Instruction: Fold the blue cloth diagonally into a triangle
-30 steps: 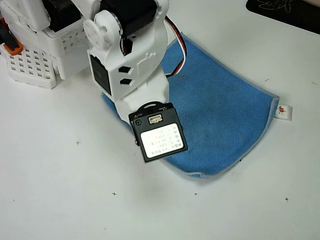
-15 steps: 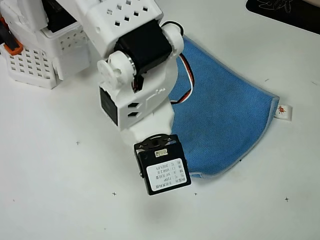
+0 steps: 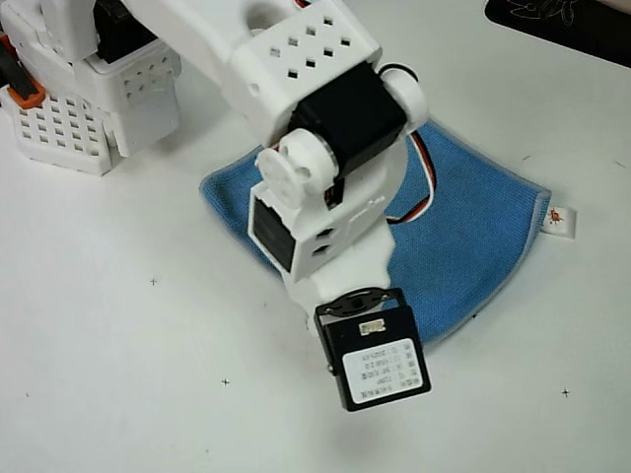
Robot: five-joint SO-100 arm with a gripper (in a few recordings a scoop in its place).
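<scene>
Mid-blue textured microfibre cloth with pale stitched edging [image 3: 473, 232] lies flat on the white worktop [image 3: 128, 365], its small white tag with a red mark [image 3: 558, 218] poking out at the right corner in the overhead view. My white arm [image 3: 325, 148] reaches over the cloth's near edge, hiding much of it, and its black wrist module sits over the lower hem. I cannot tell whether the jaws are apart or together; the arm hides them. I judge I am at the corner-grasp step. Next I need a firm pinch on that hem, then a lift and a diagonal carry toward the far corner.
</scene>
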